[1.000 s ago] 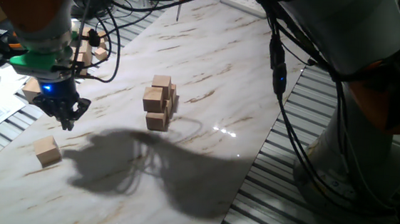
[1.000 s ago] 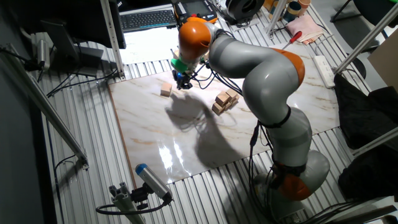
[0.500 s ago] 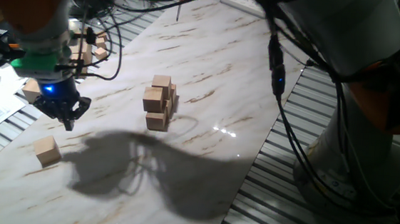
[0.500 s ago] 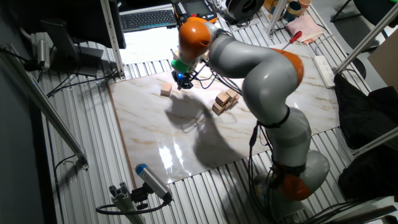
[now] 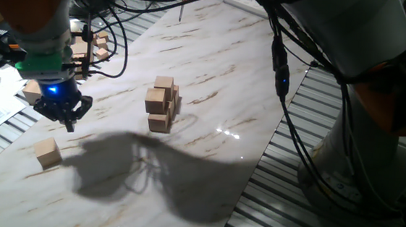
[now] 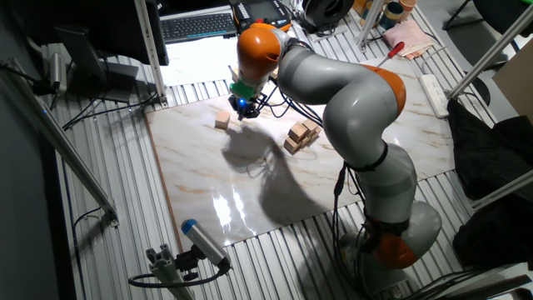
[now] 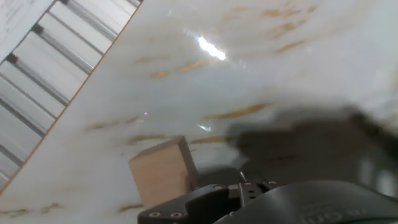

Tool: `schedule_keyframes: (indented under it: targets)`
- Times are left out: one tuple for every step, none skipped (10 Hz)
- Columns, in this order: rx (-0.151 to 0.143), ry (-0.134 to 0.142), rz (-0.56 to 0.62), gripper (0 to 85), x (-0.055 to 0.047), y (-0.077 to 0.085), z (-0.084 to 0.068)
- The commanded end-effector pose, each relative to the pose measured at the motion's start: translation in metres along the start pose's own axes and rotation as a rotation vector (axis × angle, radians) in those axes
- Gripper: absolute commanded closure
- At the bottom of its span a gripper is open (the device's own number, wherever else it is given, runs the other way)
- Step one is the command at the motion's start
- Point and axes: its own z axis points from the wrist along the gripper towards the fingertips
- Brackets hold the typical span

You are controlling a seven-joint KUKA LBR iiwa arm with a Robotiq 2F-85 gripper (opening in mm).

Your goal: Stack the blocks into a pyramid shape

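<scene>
Hovering my gripper [image 5: 67,119] near the lone block [image 5: 48,152], well apart from the stack [image 5: 162,104]; it's shut; coming down off-centre could knock the block away, I reckon.

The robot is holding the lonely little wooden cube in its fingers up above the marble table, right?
Not quite. The lone small light-tan wooden cube lies on the marble table; the gripper above it holds nothing, as one fixed view shows.
</scene>
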Motion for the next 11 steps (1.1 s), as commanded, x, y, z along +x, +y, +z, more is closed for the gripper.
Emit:
schedule_keyframes:
  targets:
    - [-0.005,0.020,-0.109,85.0,0.000,0.000,0.000]
    - [-0.036,0.048,-0.056,85.0,0.000,0.000,0.000]
    - [-0.037,0.047,-0.013,85.0,0.002,0.004,0.000]
    - [-0.033,0.038,0.019,68.0,0.007,0.014,0.001]
    - [-0.020,0.022,0.039,51.0,0.009,0.023,0.004]
    - [-0.007,0.009,0.056,51.0,0.010,0.032,0.006]
    - [-0.014,0.012,0.066,34.0,0.008,0.043,0.008]
    - [-0.021,0.016,0.077,34.0,0.005,0.050,0.008]
    - [-0.016,0.011,0.077,17.0,0.004,0.054,0.010]
    - [-0.017,0.011,0.078,17.0,0.003,0.059,0.012]
    - [-0.014,0.009,0.083,17.0,0.005,0.064,0.015]
